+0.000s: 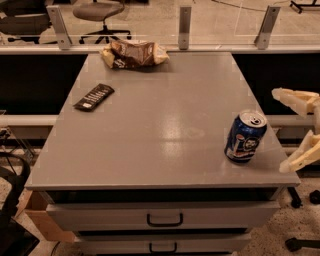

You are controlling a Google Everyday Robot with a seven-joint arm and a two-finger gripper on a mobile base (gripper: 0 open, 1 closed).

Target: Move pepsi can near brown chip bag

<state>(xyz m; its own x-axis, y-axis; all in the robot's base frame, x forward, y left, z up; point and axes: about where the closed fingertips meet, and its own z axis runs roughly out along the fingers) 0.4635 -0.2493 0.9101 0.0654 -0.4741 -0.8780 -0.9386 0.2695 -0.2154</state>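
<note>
The pepsi can (245, 136) stands upright near the front right corner of the grey table (160, 125); it is blue with a silver top and a round logo. The brown chip bag (134, 53) lies crumpled at the table's far edge, left of centre, far from the can. My gripper (284, 131) is at the right edge of the view, just right of the can and apart from it. Its two pale fingers (292, 99) are spread wide, one above and one below can height. It holds nothing.
A flat black remote-like bar (94, 96) lies on the left part of the table. A glass rail with metal posts (184, 26) runs behind the far edge. Drawers (165, 218) sit under the front edge. An office chair (101, 15) stands behind.
</note>
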